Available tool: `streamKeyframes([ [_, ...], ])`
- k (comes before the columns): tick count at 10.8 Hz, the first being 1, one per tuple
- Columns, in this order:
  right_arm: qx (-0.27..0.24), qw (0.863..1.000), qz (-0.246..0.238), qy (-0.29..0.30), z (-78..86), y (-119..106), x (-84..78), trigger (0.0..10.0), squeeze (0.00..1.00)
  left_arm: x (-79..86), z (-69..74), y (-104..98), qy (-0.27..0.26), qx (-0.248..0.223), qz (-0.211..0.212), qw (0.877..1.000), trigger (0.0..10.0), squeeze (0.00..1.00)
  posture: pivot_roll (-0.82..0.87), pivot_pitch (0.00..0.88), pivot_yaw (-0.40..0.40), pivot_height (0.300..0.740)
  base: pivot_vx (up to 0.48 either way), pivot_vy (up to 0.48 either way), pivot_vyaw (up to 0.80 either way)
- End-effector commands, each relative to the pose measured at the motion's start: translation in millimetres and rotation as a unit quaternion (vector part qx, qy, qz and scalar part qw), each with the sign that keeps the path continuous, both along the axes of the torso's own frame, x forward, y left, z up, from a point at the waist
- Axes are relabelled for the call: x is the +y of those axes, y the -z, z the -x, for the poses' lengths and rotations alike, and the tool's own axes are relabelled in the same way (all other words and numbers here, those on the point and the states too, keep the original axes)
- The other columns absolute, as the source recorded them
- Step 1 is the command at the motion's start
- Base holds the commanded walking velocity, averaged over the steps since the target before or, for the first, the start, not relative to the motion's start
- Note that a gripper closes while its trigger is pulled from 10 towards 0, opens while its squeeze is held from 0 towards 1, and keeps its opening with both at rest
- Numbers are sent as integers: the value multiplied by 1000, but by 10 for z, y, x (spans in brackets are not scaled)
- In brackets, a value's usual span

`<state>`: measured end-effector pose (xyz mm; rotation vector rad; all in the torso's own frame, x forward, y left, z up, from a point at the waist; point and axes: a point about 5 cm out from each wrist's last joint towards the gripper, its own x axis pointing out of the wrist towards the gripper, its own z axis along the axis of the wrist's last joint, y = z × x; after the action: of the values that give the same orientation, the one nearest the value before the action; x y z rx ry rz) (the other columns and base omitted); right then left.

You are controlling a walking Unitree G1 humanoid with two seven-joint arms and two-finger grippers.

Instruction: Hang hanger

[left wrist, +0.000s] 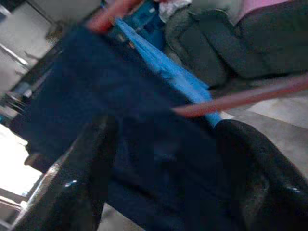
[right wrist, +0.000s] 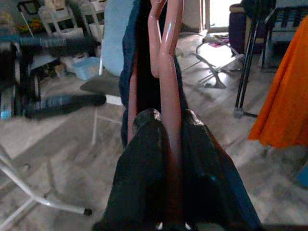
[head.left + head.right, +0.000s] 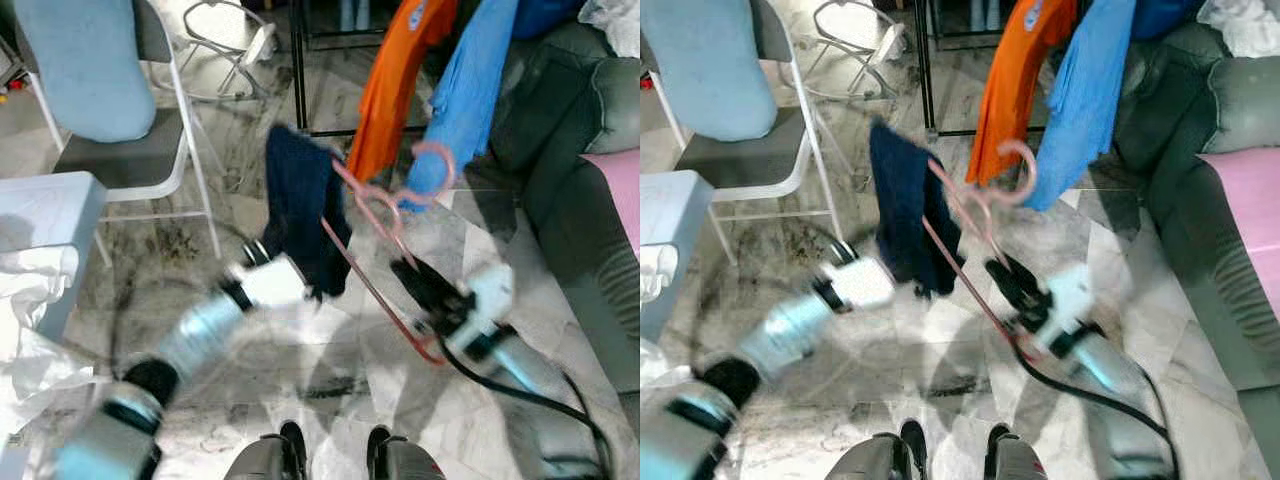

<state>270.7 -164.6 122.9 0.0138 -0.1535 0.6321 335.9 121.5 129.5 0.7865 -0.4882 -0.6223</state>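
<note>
Right gripper (image 3: 418, 283): clamping its black fingers (image 2: 144, 163) on the pink hanger (image 3: 375, 250); the right wrist view is showing the bar pinched tight between them.
Hanger: being held up over the marble floor (image 3: 300, 350), hook (image 3: 432, 170) pointing toward the hanging clothes, near the blue garment's lower edge.
Navy cloth (image 3: 300, 205): draping over the hanger's upper end, hanging down its left side.
Left gripper (image 3: 318, 295): reaching in at the navy cloth's lower edge; in the left wrist view its fingers (image 1: 72, 183) are standing spread apart with the cloth lying between them, not pinching it.
Edges, far side: orange garment (image 3: 395, 80) and blue garment (image 3: 470, 90) are hanging just beyond the hook; a black rack leg (image 3: 298, 70) is standing beside them.
Edges, right: dark sofa (image 3: 560, 150) is closing that side, with a pink cushion (image 3: 620, 195) on it.
Edges, left: white folding chair (image 3: 120, 120) and a pale table corner (image 3: 50, 200) with white cloth (image 3: 30, 290).
Open room: bare floor is lying between chair and sofa, under both arms.
Hard to make out: both arms are blurring; the hanger's lower bar is running behind the right gripper; the rack's top is cut off.
</note>
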Motion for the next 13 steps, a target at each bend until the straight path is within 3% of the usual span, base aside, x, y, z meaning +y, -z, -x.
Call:
streamKeyframes([
  [1, -33, 999, -10, -12, 20, -103, -2, 10000, 0, 29, 9, -15, 8, -1, -3, 1000, 10000, 1000, -95, 229, 65, 740, 0, 0, 0],
  [5, -28, 999, 12, -31, 64, -13, -118, 10000, 0, 106, -125, -427, 22, -48, -2, 999, 10000, 1000, -88, 224, 79, 740, 0, 0, 0],
  [7, -21, 999, 23, -39, 89, 42, -173, 10000, 0, 188, -163, -554, 29, -60, -29, 997, 10000, 1000, -82, 222, 82, 740, 0, 0, 0],
  [10, -6, 997, 24, -73, 160, 73, -182, 10000, 0, 308, -189, -554, 39, -51, -109, 992, 10000, 1000, -80, 224, 84, 740, 0, 0, 0],
  [12, 0, 992, 61, -111, 235, 65, -233, 10000, 0, 355, -219, -473, 61, 1, -195, 979, 10000, 1000, -87, 229, 89, 740, 0, 0, 0],
  [13, 4, 989, 77, -128, 258, 54, -262, 10000, 0, 364, -238, -446, 61, 18, -217, 974, 10000, 0, -90, 231, 93, 740, 0, 0, 0],
])
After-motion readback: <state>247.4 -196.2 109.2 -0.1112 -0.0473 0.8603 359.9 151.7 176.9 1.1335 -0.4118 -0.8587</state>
